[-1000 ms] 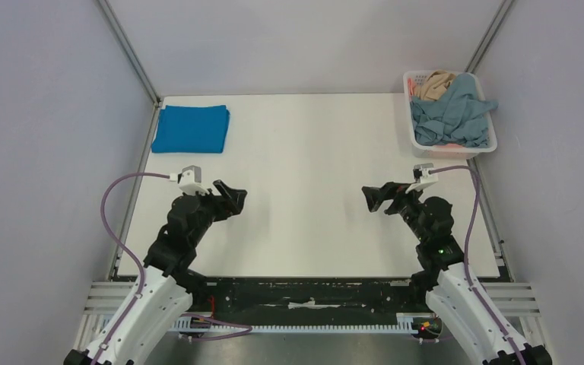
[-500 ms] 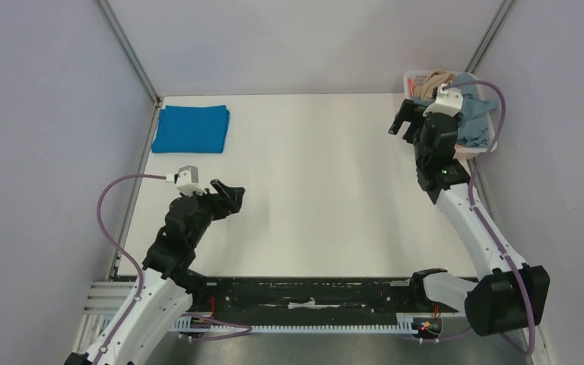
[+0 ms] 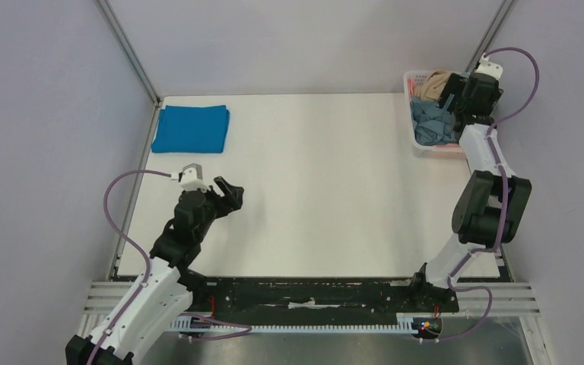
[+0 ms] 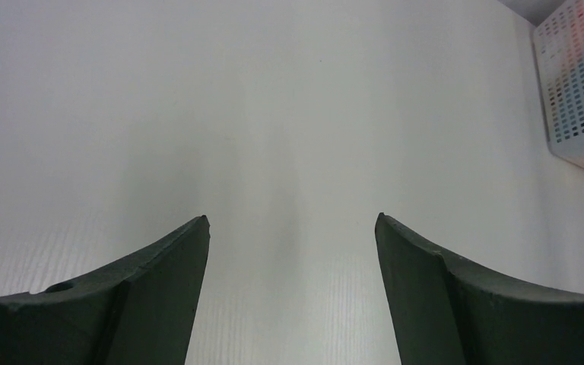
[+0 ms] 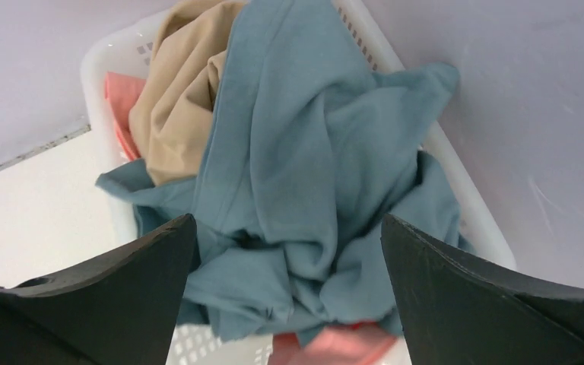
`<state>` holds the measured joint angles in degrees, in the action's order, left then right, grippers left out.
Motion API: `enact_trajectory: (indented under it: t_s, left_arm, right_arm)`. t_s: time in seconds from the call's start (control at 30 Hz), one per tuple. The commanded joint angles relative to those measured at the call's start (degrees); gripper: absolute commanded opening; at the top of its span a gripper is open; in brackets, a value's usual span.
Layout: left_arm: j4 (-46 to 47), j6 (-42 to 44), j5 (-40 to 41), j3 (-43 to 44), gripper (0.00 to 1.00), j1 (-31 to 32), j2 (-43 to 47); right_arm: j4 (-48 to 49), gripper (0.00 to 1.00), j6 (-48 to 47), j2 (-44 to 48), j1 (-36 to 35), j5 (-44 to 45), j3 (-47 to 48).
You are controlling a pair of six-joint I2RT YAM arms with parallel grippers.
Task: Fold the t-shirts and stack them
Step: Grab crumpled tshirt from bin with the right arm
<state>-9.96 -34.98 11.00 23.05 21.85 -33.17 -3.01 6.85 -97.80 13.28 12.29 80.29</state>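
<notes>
**Inspector:** State of the right claw [image 5: 287, 220]?

**Recorder:** Its two dark fingers stand wide apart with nothing between them. It hangs directly over the crumpled dusty grey-blue cloth t-shirt [image 5: 304, 152]. Whether the fingertips touch the cloth cannot be told.

**Inspector:** What surrounds that shirt?

**Recorder:** It lies heaped in the white perforated plastic basket [image 5: 106, 57], with one fold draped over the rim on the wall side. A bunched tan cloth t-shirt [image 5: 182, 84] lies against it toward the far end of the basket. Pink cloth [image 5: 122, 99] shows beneath both, beside the tan one and again at the near end.

**Inspector:** Position of the basket?

**Recorder:** At the far right corner of the white table [image 3: 312, 167], close to the right wall.

**Inspector:** And the left claw [image 4: 290, 219]?

**Recorder:** Fingers likewise spread, holding nothing. It is raised over the table on the near left, well apart from the basket.

**Inspector:** Anything else on the table?

**Recorder:** A folded bright blue cloth t-shirt [image 3: 191, 128] lies flat as a neat rectangle at the far left corner, well apart from both claws.
</notes>
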Motion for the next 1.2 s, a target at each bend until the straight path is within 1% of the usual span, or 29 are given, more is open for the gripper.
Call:
enact_trajectory:
  t_s: [0.0, 0.07, 0.17, 0.4, 0.5, 0.57, 0.63, 0.73, 0.77, 0.8, 0.83, 1.07, 1.17]
  left_arm:
    - [3.8, -2.3, 5.0, 0.3, 0.86, -0.1, -2.9]
    - [3.7, -2.7, 7.1, 0.6, 0.86, -0.1, -4.2]
    - [3.2, -2.7, 7.4, 1.4, 0.86, -0.1, -5.4]
    - [3.0, -3.1, 9.7, 1.2, 0.86, -0.1, -5.5]
    - [2.6, -3.0, 9.9, 1.4, 0.86, -0.1, -5.4]
    - [2.2, -3.0, 10.5, 1.6, 0.86, -0.1, -5.3]
    - [1.8, -3.2, 11.5, 1.7, 0.86, -0.1, -5.4]
    - [1.3, -3.5, 12.3, 1.9, 0.86, -0.1, -5.4]
    - [1.0, -3.5, 12.3, 2.0, 0.86, -0.1, -5.4]
    - [0.6, -3.6, 12.4, 2.2, 0.86, -0.2, -5.4]
    - [0.5, -3.7, 12.4, 2.2, 0.86, -0.1, -5.3]
    - [0.1, -4.0, 12.3, 1.9, 0.86, -0.1, -4.3]
    - [-0.6, -4.6, 14.1, 1.8, 0.86, -0.1, -3.5]
  right_arm:
    - [-0.8, 0.92, -4.5, -7.5, 0.7, -6.0, 8.6]
    - [0.0, 0.89, -6.1, -10.7, 0.7, -6.1, 9.4]
    - [0.4, 0.83, -6.3, -13.6, 0.8, -4.3, 10.0]
    - [2.0, 0.74, -8.3, -15.4, 1.1, -1.2, 9.8]
    - [2.6, 0.66, -8.2, -16.7, 1.4, -1.5, 11.1]
    - [2.6, 0.59, -7.9, -17.7, 1.6, -1.4, 12.4]
    - [2.6, 0.48, -7.5, -17.8, 1.8, -1.1, 13.2]
    - [2.6, 0.20, -8.2, -16.5, 1.9, 0.1, 13.4]
    - [2.6, 0.13, -8.5, -15.7, 2.1, 0.6, 13.3]
    - [2.5, 0.04, -8.6, -14.8, 2.2, 1.0, 13.0]
    - [2.6, 0.00, -8.6, -13.5, 2.5, 1.5, 12.4]
    - [2.6, 0.00, -7.7, -3.5, 3.0, 4.3, 9.6]
    - [2.6, 0.00, -6.9, 0.5, 3.1, 4.6, 9.6]
